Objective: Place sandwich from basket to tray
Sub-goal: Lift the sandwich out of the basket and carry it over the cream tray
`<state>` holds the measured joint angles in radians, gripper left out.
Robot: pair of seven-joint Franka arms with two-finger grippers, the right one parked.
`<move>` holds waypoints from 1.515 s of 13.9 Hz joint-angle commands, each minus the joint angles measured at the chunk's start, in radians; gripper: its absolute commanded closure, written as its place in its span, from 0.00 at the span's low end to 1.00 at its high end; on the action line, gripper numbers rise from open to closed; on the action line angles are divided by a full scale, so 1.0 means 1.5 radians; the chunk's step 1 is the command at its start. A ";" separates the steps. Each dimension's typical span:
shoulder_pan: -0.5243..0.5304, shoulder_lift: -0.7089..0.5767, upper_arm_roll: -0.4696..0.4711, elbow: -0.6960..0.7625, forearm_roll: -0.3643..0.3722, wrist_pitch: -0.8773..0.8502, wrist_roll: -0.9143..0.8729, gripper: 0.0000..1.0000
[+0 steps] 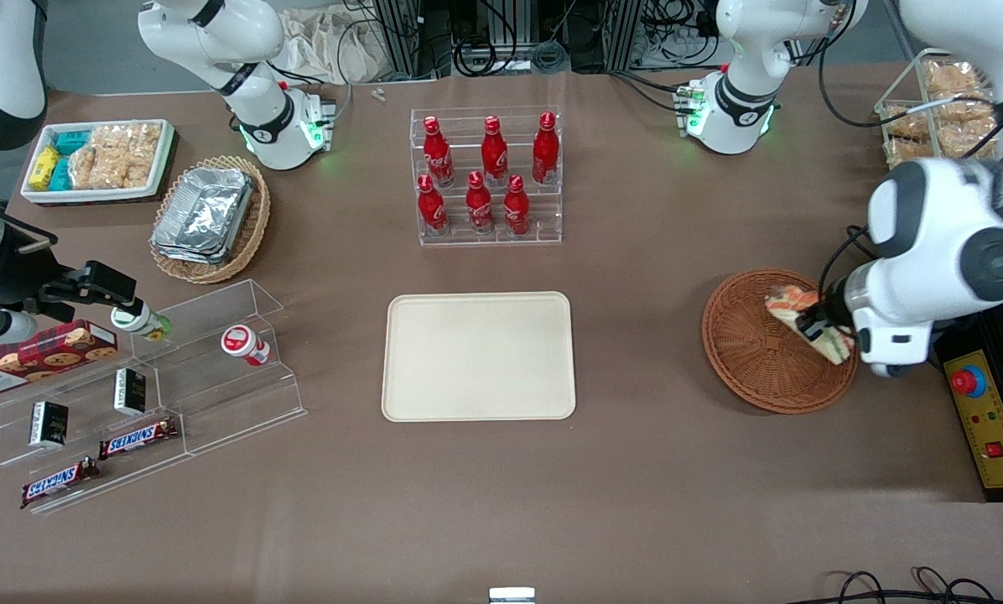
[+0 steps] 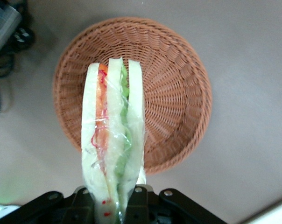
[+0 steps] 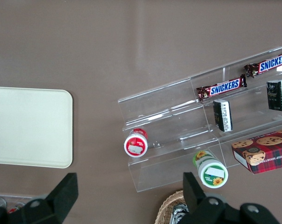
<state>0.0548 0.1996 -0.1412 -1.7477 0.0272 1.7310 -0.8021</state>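
Note:
The sandwich (image 2: 113, 130), a clear-wrapped wedge of pale bread with green and orange filling, hangs above the basket. My left gripper (image 2: 114, 198) is shut on its narrow end. From the front, the sandwich (image 1: 795, 306) and gripper (image 1: 824, 329) are over the part of the round reddish-brown wicker basket (image 1: 757, 361) nearest the working arm's end of the table. Nothing else lies in the basket (image 2: 178, 93). The cream-beige tray (image 1: 478, 356) lies flat and bare at mid-table, well away from the basket toward the parked arm's end.
A clear rack of red bottles (image 1: 486, 178) stands farther from the front camera than the tray. A yellow control box with a red button (image 1: 984, 415) sits beside the basket. A clear stepped shelf with snacks (image 1: 132, 394) and an oval basket of foil containers (image 1: 210, 218) lie toward the parked arm's end.

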 commanded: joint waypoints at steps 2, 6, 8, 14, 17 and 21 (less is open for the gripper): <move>-0.002 0.018 -0.051 0.186 0.002 -0.165 0.058 1.00; -0.005 0.052 -0.193 0.236 0.000 -0.152 0.098 0.94; -0.026 0.098 -0.244 0.232 0.002 -0.099 0.084 0.95; -0.164 0.286 -0.242 0.203 0.052 0.139 0.025 0.95; -0.202 0.369 -0.241 0.203 0.115 0.221 -0.029 0.94; -0.230 0.425 -0.238 0.207 0.164 0.277 -0.058 0.94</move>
<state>-0.2580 0.8091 -0.5045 -1.4745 0.2422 2.1321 -0.8474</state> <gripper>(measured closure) 0.837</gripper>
